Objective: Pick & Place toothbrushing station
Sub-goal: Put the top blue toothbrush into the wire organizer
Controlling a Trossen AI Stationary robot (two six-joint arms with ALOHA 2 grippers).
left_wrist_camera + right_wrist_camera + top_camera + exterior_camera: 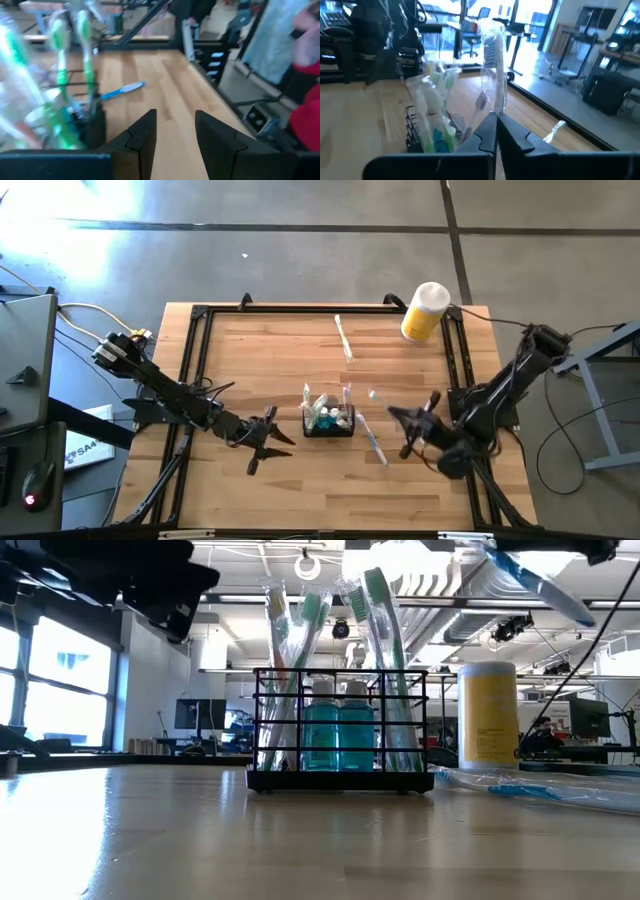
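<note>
Right gripper (398,416) is pressed together on a wrapped toothbrush (492,75), held up just right of the caddy (329,420). Left gripper (268,442) is spread, nothing held, parked just left of the caddy. The black wire caddy is seen upright mid-counter (260,350), loaded with toothbrushes and blue bottles (338,735). A blue-handled toothbrush (372,440) is lying flat beside it on the right. Another wrapped toothbrush (344,338) and a yellow canister (424,312) are seen well apart, near the far edge.
</note>
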